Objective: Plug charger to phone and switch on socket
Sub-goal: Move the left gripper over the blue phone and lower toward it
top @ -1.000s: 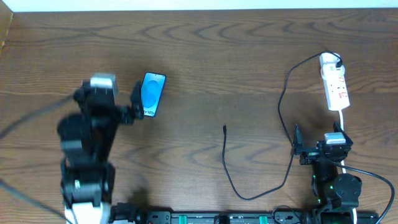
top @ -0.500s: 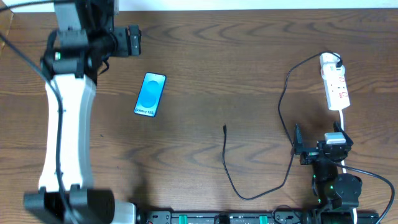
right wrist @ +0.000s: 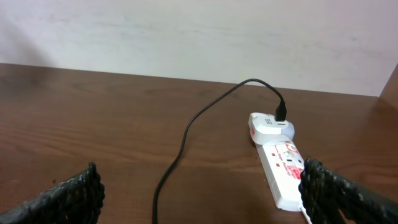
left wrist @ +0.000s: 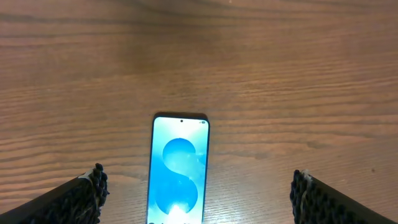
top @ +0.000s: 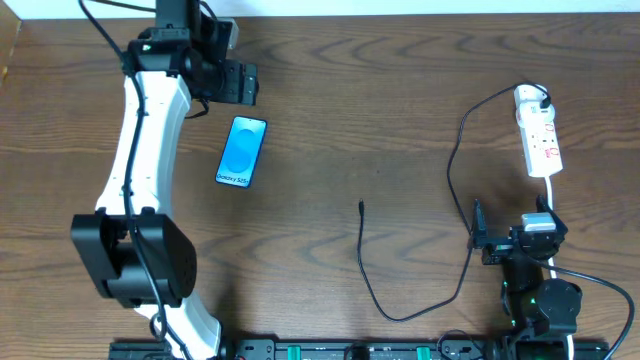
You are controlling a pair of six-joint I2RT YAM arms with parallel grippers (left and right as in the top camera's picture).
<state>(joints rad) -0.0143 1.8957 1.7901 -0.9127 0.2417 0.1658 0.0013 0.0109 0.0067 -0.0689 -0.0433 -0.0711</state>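
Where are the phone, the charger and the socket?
phone (top: 241, 151), overhead view, middle of its blue screen
charger (top: 361, 207), overhead view, its loose plug tip
socket (top: 540, 138), overhead view, middle of the white strip body

Counted, taking the phone (top: 241, 151) as the mark:

- Phones: one, on the one table (top: 330, 80).
- Arms: two. The left arm (top: 140, 160) is just beside the phone, the right arm (top: 530, 290) well to the right of it.
- Grippers: two, one per arm, the left gripper (left wrist: 199, 186) and the right gripper (right wrist: 198, 186). Each has two fingers, four in all.
- Chargers: one charger (top: 361, 225), right of the phone.
- Sockets: one socket (top: 540, 135), far right of the phone.
- Adapters: one adapter (right wrist: 272, 127), in the socket.
- White cords: one cord (top: 549, 190).
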